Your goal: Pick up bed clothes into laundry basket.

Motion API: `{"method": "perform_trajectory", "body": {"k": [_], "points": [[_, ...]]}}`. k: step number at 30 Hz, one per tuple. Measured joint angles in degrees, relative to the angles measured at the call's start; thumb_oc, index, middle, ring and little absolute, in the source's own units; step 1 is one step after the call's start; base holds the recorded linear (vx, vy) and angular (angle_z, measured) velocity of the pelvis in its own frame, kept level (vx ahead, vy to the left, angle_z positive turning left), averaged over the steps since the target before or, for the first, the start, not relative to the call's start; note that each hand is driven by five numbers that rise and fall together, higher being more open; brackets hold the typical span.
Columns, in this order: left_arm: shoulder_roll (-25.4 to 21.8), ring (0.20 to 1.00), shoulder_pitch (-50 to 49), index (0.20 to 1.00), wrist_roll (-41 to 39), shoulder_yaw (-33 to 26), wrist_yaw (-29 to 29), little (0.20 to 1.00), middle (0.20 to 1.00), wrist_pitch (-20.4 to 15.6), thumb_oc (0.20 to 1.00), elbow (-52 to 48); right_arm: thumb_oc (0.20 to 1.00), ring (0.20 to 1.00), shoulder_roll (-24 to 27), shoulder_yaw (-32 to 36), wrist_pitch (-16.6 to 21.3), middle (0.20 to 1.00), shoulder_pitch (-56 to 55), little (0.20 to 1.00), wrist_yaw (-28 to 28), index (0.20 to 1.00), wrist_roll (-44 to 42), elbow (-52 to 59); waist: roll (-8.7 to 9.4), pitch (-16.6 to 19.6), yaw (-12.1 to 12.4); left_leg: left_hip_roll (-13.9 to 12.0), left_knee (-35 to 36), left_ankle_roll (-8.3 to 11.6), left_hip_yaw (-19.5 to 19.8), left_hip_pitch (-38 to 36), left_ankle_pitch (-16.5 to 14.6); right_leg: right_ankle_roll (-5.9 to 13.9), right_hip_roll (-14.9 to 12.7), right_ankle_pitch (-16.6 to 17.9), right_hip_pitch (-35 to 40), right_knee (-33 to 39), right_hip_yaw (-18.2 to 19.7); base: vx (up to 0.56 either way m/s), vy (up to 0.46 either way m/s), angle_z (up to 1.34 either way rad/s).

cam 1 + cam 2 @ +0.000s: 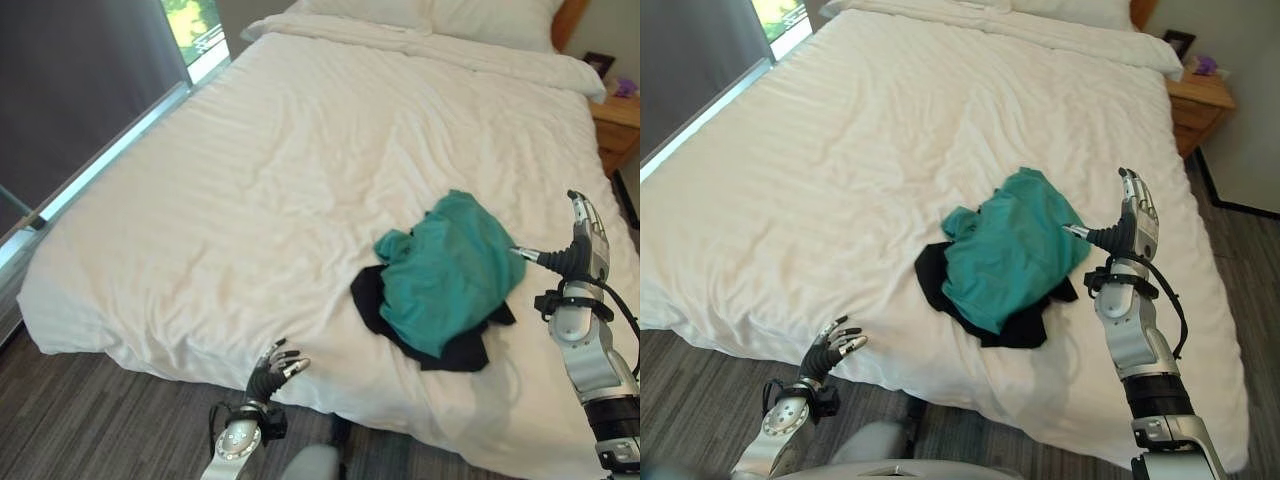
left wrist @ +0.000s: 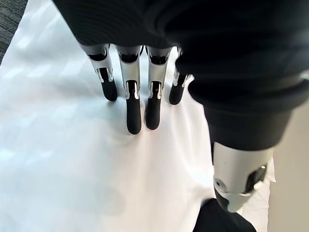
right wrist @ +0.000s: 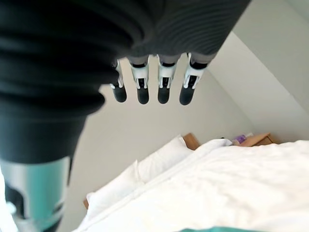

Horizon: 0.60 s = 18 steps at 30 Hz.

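A teal garment lies over black clothing on the bed; the right robot hand beside it and the left robot hand at the near edge both hold nothing, fingers straight.

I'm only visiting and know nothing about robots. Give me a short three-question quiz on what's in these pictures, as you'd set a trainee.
1. True or false: the teal garment lies on top of the black garment.
2. Which hand is nearer the clothes? A) left hand B) right hand
3. Fill the gap: both hands have their fingers ____ and hold nothing.

Key
1. True. The black one pokes out from under the teal one on the white bed.
2. B. It is raised just beside the pile's edge, while the left hand is low at the foot of the bed.
3. Open. The wrist views show straight fingers with nothing in them.
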<state>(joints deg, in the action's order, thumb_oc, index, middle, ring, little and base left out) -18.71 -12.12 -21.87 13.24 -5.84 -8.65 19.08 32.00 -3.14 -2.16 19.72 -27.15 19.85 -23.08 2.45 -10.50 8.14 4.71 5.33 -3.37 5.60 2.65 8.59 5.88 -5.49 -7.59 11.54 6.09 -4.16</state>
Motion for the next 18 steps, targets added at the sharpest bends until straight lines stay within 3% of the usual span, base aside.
{"method": "perform_trajectory", "body": {"k": [2, 3, 8, 13, 14, 15, 18], "points": [[-0.1, 1.000, -1.2, 1.000, -0.7, 0.2, 0.1, 1.000, 1.000, 0.0, 1.000, 0.0, 1.000, 1.000, 0.0, -4.0, -0.4, 1.000, 4.0, 1.000, 0.1, 1.000, -1.6, -7.0, 0.53, 0.3, 0.2, 0.7, 0.2, 0.06, 0.8, -0.4, -0.9, 0.47, -0.2, 4.0, -1.3, 0.0, 0.1, 0.04, 0.011, 0.21], [-0.2, 1.000, -1.5, 1.000, -2.2, 0.9, 0.4, 1.000, 1.000, 0.0, 1.000, -0.1, 1.000, 1.000, -0.2, -7.6, -0.9, 1.000, 7.8, 1.000, 0.5, 1.000, -3.1, -13.0, 0.74, 0.5, 1.6, 0.6, 0.2, 0.46, 0.7, -0.1, -1.3, 0.47, 0.0, 4.0, -1.6, 0.0, 0.1, 0.04, 0.013, 0.10], [-0.4, 1.000, -1.3, 1.000, -5.1, 2.5, 1.6, 1.000, 1.000, 0.0, 1.000, -0.1, 1.000, 1.000, -4.4, -15.8, -1.0, 1.000, 17.9, 1.000, 4.5, 1.000, -8.2, -35.3, 0.73, 0.6, 3.7, 0.3, 0.0, 0.81, 2.2, 1.3, -0.6, 0.12, 1.0, 4.3, -2.4, -0.3, -1.7, 0.00, -0.001, 0.16], [-0.7, 1.000, -0.9, 1.000, -7.0, 3.4, 2.3, 1.000, 1.000, 0.1, 1.000, 0.0, 1.000, 1.000, -10.6, -12.4, -0.7, 1.000, 20.3, 1.000, 7.8, 1.000, -16.7, -49.6, 0.81, 0.6, 5.3, 0.1, 0.0, 1.18, 3.6, 2.5, -0.5, -0.09, 1.7, 4.1, -3.2, -0.3, -2.8, 0.02, -0.017, 0.16], [-0.8, 1.000, -0.8, 1.000, -7.0, 3.4, 2.5, 1.000, 1.000, 0.1, 1.000, 0.0, 0.740, 0.740, -10.7, -12.4, -0.7, 0.740, 21.0, 0.740, 7.9, 0.740, -17.9, -51.3, 0.81, 0.6, 5.4, 0.1, 0.0, 1.25, 4.0, 2.5, -0.4, -0.09, 1.7, 4.0, -3.2, -0.3, -3.2, 0.03, -0.027, 0.15], [-1.0, 1.000, -0.5, 1.000, -7.1, 3.4, 3.3, 1.000, 1.000, 0.4, 1.000, 0.0, 0.200, 0.200, -10.3, -11.8, -0.3, 0.200, 22.0, 0.200, 9.4, 0.200, -19.9, -53.5, 1.08, 0.6, 5.8, 0.1, 0.0, 1.63, 4.5, 2.4, -0.4, -0.10, 1.8, 3.9, -2.9, -0.2, -3.7, 0.02, -0.022, 0.16], [-1.8, 1.000, -0.5, 1.000, -7.1, 3.4, 4.1, 1.000, 1.000, 0.6, 1.000, 0.0, 0.200, 0.200, -9.5, -11.3, -0.4, 0.200, 22.7, 0.200, 10.7, 0.200, -21.6, -54.3, 2.15, 0.6, 6.3, 0.0, 0.0, 2.34, 4.6, 2.6, -0.8, -0.57, 1.7, 3.4, -2.9, -0.1, -4.1, 0.02, -0.009, 0.08]]}}
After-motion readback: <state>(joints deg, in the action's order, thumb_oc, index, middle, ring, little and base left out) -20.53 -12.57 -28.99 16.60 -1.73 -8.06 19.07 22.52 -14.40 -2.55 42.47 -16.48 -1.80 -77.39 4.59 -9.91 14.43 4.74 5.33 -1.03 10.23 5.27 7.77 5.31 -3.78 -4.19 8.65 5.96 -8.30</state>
